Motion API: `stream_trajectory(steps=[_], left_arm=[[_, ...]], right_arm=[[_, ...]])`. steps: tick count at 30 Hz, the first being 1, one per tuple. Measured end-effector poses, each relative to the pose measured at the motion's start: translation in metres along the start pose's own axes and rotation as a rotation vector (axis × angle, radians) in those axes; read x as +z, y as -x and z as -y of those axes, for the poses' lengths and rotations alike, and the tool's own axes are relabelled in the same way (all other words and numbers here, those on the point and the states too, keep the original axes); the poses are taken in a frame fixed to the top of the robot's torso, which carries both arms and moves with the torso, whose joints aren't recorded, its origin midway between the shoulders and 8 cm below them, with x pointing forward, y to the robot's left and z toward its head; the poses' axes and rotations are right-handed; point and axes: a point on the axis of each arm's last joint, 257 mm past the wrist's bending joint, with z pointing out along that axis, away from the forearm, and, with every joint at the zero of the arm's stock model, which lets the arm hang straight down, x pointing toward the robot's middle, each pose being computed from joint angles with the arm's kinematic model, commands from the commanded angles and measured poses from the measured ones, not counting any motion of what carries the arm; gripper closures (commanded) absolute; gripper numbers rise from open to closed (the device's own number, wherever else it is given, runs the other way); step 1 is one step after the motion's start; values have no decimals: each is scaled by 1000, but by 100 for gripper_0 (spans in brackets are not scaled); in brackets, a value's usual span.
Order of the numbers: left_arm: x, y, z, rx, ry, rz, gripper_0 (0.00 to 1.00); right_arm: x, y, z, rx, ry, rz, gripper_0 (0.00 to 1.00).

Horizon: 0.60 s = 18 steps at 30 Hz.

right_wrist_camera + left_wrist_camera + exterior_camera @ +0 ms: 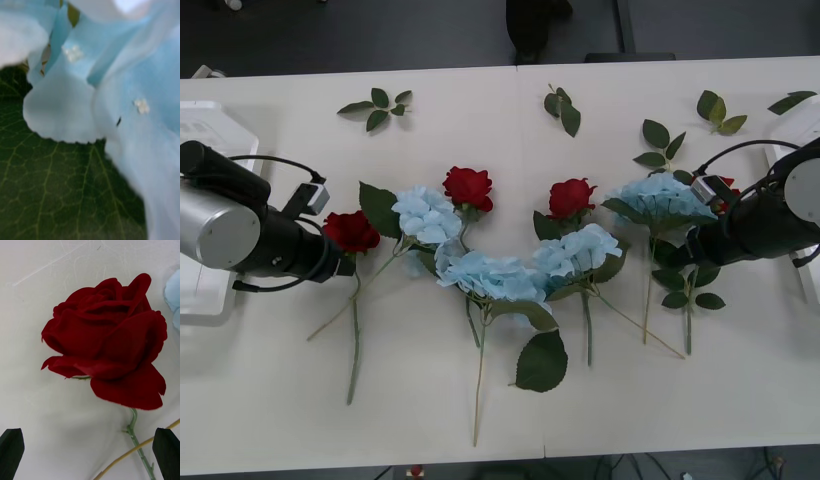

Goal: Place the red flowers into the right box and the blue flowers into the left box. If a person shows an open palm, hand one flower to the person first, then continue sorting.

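Red roses and pale-blue hydrangeas lie in a row across the white table [600, 400]. The left hand [90, 450], fingers spread wide, hovers at the leftmost red rose [351, 231], not touching it. The right hand [685, 245] sits against the rightmost blue hydrangea [665, 197]; its fingers cannot be made out. White boxes [210, 130] sit at both table ends.

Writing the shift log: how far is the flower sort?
Done: nothing; the flowers in sight lie on the table, none in the left box or right box. In hand: left gripper, open, is at the leftmost red rose; right gripper is at the rightmost blue hydrangea. Left: sort all the flowers.
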Motion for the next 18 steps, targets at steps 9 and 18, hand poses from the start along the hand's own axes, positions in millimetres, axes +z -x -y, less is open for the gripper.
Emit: stream_trajectory(steps=[9, 18], left_arm=[[15, 0, 10, 11, 10, -7, 0], [37, -8, 16, 78, 74, -27, 0]], right_arm=[[7, 0, 8, 13, -51, -4, 0], [20, -1, 15, 3, -96, -8, 0]])
